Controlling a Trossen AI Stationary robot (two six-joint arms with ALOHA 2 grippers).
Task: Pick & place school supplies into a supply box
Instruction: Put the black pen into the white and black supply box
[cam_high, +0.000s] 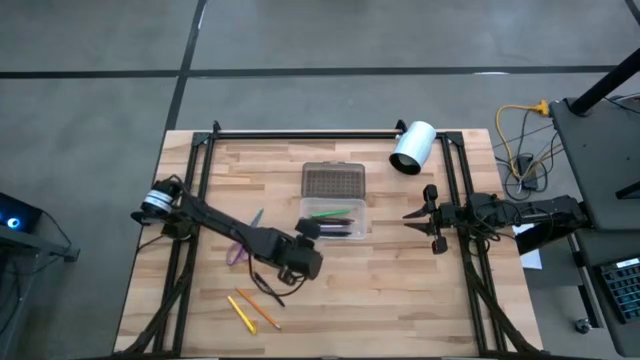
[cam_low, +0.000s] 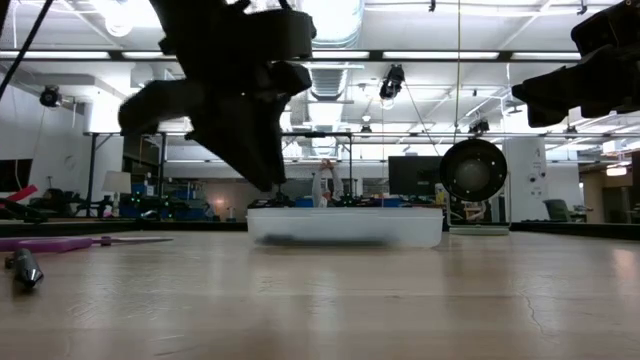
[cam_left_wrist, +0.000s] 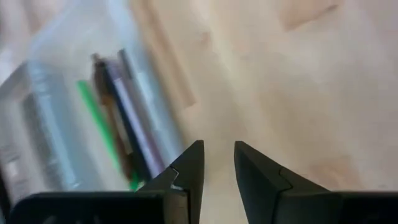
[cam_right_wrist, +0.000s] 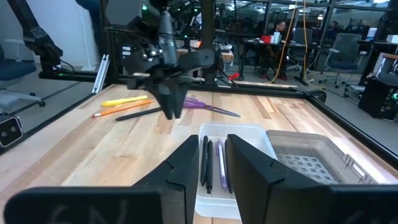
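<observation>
The open supply box (cam_high: 336, 216) sits mid-table holding several pens, while yellow and orange pencils (cam_high: 250, 311) lie at seven o'clock from it. The left gripper (cam_high: 306, 230), jaws narrowly parted and empty, hovers at the box's seven-o'clock edge and risks nudging the case if it drops. The right gripper (cam_high: 414, 217) waits at three o'clock, narrowly parted, empty.

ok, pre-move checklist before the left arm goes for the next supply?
1. Left gripper empty, narrow gap between its fingers, nothing in it: ok.
2. Supply box tray open, lid lying flat behind it: ok.
3. Pens already in the tray, green one included: ok.
4. Supplies left on the table: yellow pencil, orange pencil, dark pen, purple scissors: not ok, still to place.
5. Right gripper apart from the box, on its right: ok.
</observation>
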